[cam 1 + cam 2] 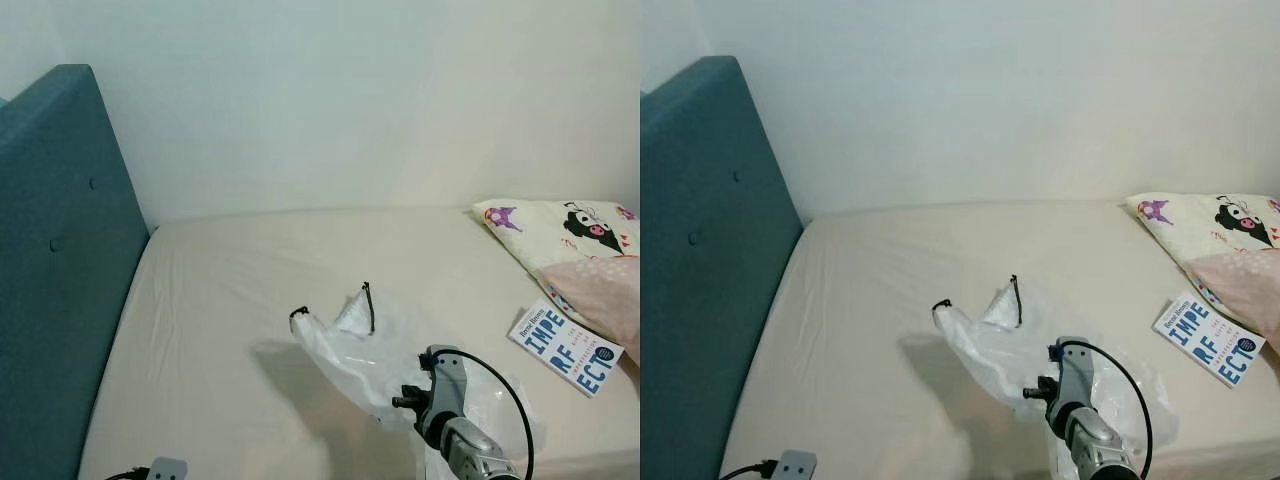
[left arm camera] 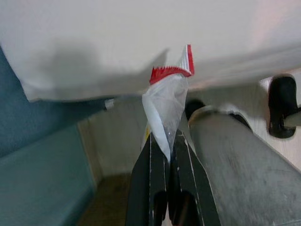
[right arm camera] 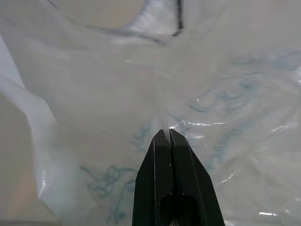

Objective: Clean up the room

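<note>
Right gripper [image 3: 168, 134] has its black fingers pinched together on the thin white plastic bag [image 1: 360, 350], which stands puffed up near the front edge of the beige mattress [image 1: 220, 300], mouth toward the wall. Left gripper [image 2: 165, 150] hangs low beside the bed frame, fingers clamped on a clear plastic wrapper with a red serrated edge [image 2: 169, 89]. The likely step is dropping that wrapper into the bag: keep the bag's mouth lifted, bring the wrapper over the opening, release only once inside. The blue-lettered white book [image 1: 565, 348] lies by the cartoon-print pillow [image 1: 560, 232] at the right edge.
</note>
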Motion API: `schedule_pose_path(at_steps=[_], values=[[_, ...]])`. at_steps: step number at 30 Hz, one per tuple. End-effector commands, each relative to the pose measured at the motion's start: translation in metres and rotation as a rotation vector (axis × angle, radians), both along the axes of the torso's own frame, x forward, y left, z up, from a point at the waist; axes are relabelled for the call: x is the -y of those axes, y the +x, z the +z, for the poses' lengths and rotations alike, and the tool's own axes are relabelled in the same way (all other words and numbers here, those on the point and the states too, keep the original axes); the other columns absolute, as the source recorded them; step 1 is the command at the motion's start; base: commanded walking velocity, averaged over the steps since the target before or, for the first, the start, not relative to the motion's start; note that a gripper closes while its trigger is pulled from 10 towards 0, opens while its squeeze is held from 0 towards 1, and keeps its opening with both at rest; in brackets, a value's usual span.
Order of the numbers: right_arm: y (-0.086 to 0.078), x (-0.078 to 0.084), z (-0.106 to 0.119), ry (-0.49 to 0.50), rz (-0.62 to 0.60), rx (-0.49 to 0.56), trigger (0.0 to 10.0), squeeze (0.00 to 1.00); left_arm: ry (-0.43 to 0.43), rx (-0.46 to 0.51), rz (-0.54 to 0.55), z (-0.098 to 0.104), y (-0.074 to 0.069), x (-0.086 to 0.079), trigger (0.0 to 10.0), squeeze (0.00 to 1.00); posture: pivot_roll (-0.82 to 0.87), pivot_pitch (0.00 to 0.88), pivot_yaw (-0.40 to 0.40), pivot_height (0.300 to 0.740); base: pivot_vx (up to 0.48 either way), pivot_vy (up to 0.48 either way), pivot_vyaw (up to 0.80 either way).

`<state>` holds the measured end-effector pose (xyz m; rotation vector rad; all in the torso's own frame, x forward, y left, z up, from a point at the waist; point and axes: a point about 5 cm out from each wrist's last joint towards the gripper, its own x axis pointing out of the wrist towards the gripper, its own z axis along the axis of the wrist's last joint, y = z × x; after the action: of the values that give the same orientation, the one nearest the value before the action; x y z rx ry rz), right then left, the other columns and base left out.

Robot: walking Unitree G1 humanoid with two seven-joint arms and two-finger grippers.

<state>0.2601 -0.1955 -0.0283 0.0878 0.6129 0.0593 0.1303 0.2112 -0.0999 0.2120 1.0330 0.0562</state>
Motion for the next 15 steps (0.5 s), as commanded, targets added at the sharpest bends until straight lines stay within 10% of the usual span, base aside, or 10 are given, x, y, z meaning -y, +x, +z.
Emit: schedule_pose_path(at_steps=[1, 15], values=[[-0.001, -0.004, -0.003, -0.078, 0.016, -0.014, 10.0, 0.0, -0.016, -0.014, 0.002, -0.001, 0.002, 0.004, 10.0, 0.0, 0.03, 0.0, -0.111, 0.74, 0.0, 0.0, 0.0], [-0.047, -0.047, -0.041, -0.096, 0.288, -0.269, 10.0, 0.0, -0.003, 0.034, 0.149, 0.005, 0.016, -0.001, 10.0, 0.0, 0.1, 0.0, -0.165, 0.74, -0.371, 0.0, 0.0]])
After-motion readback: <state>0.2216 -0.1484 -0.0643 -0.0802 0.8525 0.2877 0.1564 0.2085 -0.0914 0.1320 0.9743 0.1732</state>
